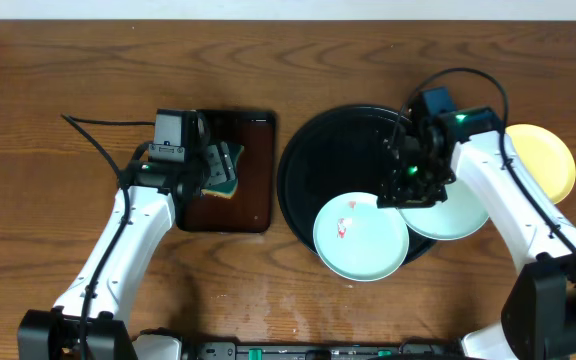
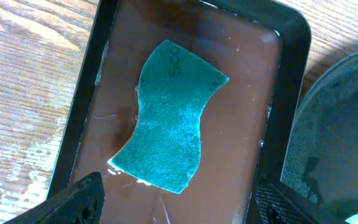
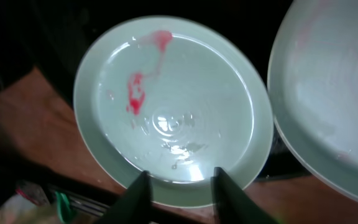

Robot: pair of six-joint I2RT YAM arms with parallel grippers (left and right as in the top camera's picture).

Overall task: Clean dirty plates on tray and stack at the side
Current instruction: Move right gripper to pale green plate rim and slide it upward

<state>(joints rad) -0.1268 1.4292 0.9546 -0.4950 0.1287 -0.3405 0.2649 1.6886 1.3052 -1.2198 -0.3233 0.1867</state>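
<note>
Overhead, the yellow plate (image 1: pixel 543 160) lies on the worktop (image 1: pixel 48 80) just right of the black tray (image 1: pixel 313 150). The smeared plate (image 1: pixel 361 237) and a second blue plate (image 1: pixel 458 215) sit at the tray's near side, the smeared one overhanging the rim. The right claw (image 3: pixel 183 194) hovers at that plate's far edge, fingers narrowly apart and gripping nothing I can see. The left claw (image 2: pixel 180 202) hangs wide apart above the green sponge (image 2: pixel 173 118) in the brown tray (image 2: pixel 82 112). I'd drop straight down, pinch the sponge across its narrow waist, then steady the plate before wiping the red smear (image 3: pixel 135 93).
</note>
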